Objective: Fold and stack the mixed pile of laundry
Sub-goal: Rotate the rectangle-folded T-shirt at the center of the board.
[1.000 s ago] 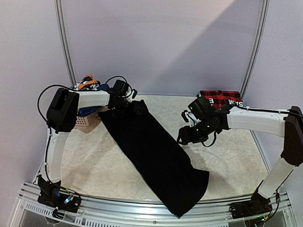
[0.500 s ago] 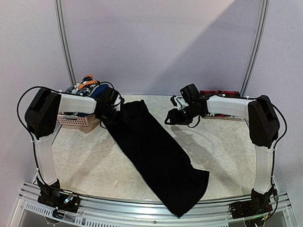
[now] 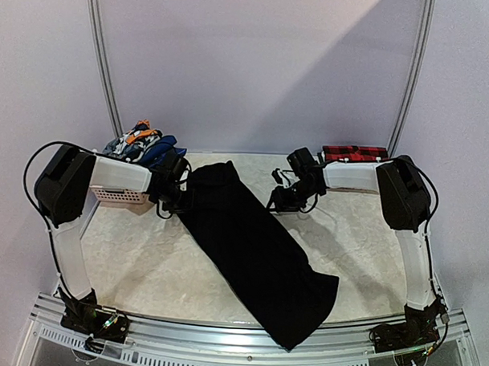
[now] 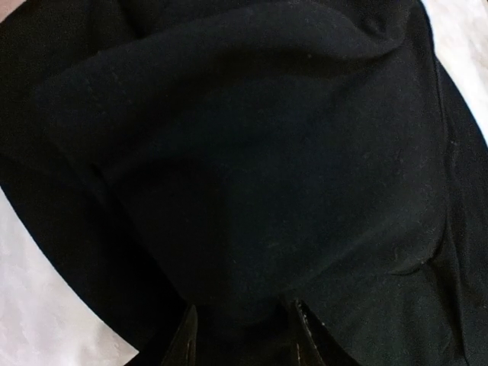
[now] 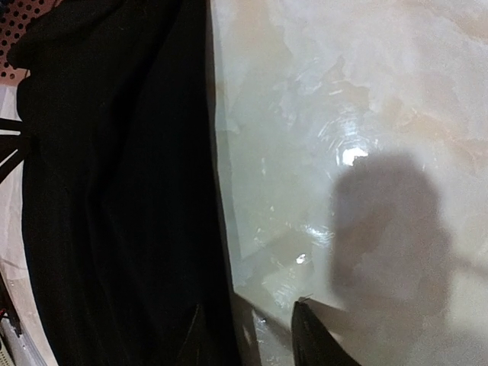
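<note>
Black trousers (image 3: 258, 248) lie spread diagonally across the table, from the far left to the near right. The rest of the mixed laundry pile (image 3: 141, 143) heaps up in the basket at far left. My left gripper (image 3: 178, 201) sits at the trousers' upper left edge. In the left wrist view black cloth (image 4: 244, 152) fills the frame and bunches between the left gripper (image 4: 244, 335), which is closing on it. My right gripper (image 3: 276, 202) is at the trousers' right edge. It (image 5: 252, 339) stands open astride that edge, one finger over the cloth (image 5: 114, 191), the other over bare table.
A pale lattice basket (image 3: 115, 196) stands behind my left arm at the table's left. A folded red-and-black plaid piece (image 3: 354, 153) lies at the far right. The marbled tabletop (image 3: 371, 252) has a metal rail (image 3: 246, 353) along its near edge.
My right arm has swung left and down to the trousers' right edge, its jaws narrowing. The left gripper has slid left and nearer along the trousers' top edge.
</note>
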Robot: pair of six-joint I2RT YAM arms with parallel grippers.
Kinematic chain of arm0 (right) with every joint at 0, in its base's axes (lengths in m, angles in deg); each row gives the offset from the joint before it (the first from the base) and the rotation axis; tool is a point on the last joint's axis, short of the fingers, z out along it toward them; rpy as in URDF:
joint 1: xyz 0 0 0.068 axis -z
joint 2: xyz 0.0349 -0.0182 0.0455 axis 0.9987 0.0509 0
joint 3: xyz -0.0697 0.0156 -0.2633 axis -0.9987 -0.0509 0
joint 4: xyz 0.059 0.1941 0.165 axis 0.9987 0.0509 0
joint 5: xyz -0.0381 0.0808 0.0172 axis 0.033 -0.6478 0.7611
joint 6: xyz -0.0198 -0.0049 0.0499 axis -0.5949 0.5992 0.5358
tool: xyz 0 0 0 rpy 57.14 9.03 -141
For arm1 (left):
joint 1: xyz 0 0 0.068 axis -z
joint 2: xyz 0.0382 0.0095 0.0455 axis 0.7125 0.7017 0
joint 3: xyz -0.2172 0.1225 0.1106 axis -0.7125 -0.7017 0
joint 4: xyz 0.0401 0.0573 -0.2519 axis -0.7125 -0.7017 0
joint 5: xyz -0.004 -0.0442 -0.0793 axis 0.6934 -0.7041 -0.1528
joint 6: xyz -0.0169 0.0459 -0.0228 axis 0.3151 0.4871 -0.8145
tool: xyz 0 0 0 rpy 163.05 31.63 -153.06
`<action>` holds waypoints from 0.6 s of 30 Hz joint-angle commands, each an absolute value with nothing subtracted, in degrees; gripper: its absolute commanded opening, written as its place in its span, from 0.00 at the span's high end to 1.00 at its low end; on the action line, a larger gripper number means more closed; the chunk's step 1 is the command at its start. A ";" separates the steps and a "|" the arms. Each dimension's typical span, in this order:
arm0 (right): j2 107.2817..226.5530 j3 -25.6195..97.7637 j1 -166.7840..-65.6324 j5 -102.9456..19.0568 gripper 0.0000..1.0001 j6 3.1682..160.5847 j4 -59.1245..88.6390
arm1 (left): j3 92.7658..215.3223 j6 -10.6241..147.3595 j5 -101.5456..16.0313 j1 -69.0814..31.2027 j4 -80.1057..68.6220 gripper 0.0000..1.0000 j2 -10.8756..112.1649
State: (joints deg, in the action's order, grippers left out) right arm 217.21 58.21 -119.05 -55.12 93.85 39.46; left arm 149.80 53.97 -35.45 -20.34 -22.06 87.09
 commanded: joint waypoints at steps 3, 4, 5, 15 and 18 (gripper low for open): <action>219.35 57.99 -119.02 -56.28 0.79 93.26 40.73 | 151.25 53.71 -34.86 -20.03 -21.26 0.59 90.46; 219.28 57.80 -119.06 -56.28 0.83 93.26 40.76 | 151.98 53.77 -35.19 -20.04 -21.31 0.60 91.11; 219.33 57.60 -119.04 -56.28 0.88 93.26 40.73 | 152.80 53.91 -35.48 -20.04 -21.45 0.60 91.91; 216.07 49.96 -115.46 -53.62 1.00 98.94 37.31 | 168.46 56.22 -39.97 -20.04 -25.76 0.63 103.12; 214.67 47.42 -114.28 -52.19 1.00 101.42 35.86 | 175.81 56.88 -42.40 -19.95 -27.86 0.63 107.85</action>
